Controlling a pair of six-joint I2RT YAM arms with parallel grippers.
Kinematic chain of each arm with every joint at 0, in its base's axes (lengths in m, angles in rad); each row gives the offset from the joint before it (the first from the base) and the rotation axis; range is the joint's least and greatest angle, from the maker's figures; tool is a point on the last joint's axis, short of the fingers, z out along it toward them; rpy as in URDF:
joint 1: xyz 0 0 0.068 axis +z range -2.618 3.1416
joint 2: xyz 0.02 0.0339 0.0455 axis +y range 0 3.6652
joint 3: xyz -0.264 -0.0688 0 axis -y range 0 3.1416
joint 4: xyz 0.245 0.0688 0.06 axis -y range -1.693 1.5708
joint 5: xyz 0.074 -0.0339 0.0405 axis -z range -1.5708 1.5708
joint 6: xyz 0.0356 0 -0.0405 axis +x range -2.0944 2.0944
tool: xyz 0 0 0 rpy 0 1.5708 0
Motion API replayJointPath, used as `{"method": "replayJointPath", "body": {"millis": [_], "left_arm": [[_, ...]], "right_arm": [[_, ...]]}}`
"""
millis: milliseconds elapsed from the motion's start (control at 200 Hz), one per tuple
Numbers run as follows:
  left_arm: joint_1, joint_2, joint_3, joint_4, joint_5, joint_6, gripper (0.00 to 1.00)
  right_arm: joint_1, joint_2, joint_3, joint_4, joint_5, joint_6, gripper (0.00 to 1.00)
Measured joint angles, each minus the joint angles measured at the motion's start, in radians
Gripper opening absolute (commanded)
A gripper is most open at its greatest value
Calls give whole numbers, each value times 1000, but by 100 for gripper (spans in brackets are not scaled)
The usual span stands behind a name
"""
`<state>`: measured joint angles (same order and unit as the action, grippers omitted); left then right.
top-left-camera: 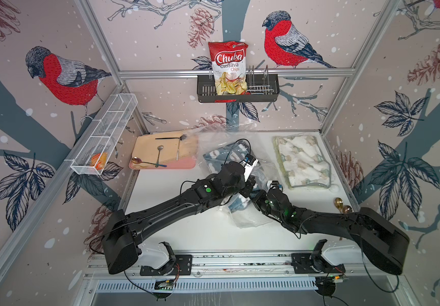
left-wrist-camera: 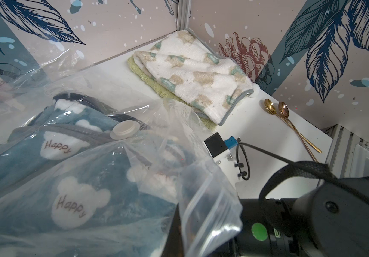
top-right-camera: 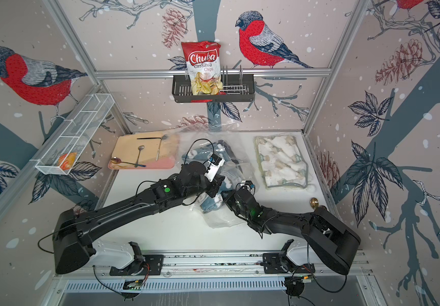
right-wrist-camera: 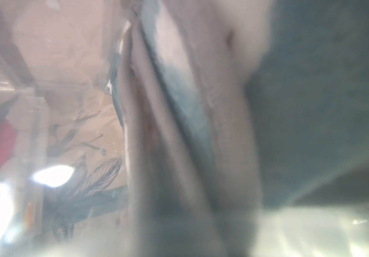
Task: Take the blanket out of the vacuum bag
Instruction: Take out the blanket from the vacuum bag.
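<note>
The vacuum bag [top-left-camera: 210, 141], clear and crinkly, lies mid-table in both top views. Its white valve cap [left-wrist-camera: 124, 131] shows in the left wrist view. Inside is the blanket [left-wrist-camera: 85, 169], blue fleece with white "Happy" clouds, also seen through the plastic from above [top-left-camera: 214, 156]. My left gripper [top-left-camera: 250, 182] is shut on the bag's zip rim [left-wrist-camera: 210, 207] at the near end. My right gripper [top-left-camera: 253, 198] is pushed into that same end. The right wrist view is blurred, filled with blue blanket folds [right-wrist-camera: 179, 100]; its jaws cannot be made out.
A folded white-and-beige fleece cloth [top-left-camera: 303, 161] lies back right, two gold spoons [top-left-camera: 342, 206] near the right edge. A pink tray [top-left-camera: 187, 165] with a board and spoons sits back left. A white wire basket [top-left-camera: 104, 135] and a black rack [top-left-camera: 266, 91] holding a chips bag [top-left-camera: 228, 66] hang on the walls.
</note>
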<state>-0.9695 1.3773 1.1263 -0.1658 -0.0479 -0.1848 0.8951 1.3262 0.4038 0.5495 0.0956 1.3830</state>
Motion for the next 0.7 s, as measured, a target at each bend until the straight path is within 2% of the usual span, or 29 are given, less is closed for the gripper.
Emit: {"method": "replayJointPath", "body": {"millis": [200,390,435,490,570,700], "left_arm": [[0,-6,0,0,-1,0,0],[0,-7,0,0,-2,0,0],[0,-7,0,0,-1,0,0],[0,-7,0,0,-1,0,0],[0,-7,0,0,-1,0,0],[0,-6,0,0,1,0,0]], "right_arm": [[7,-61,36,-35,7,-23,24],[-10,-55,21,-42,5,-22,25],[-13,-45,8,-35,2,-21,31],[-14,-35,-6,-34,2,-13,49],[-15,-19,-10,-35,2,-14,63],[-17,19,-10,-35,2,-11,71]]}}
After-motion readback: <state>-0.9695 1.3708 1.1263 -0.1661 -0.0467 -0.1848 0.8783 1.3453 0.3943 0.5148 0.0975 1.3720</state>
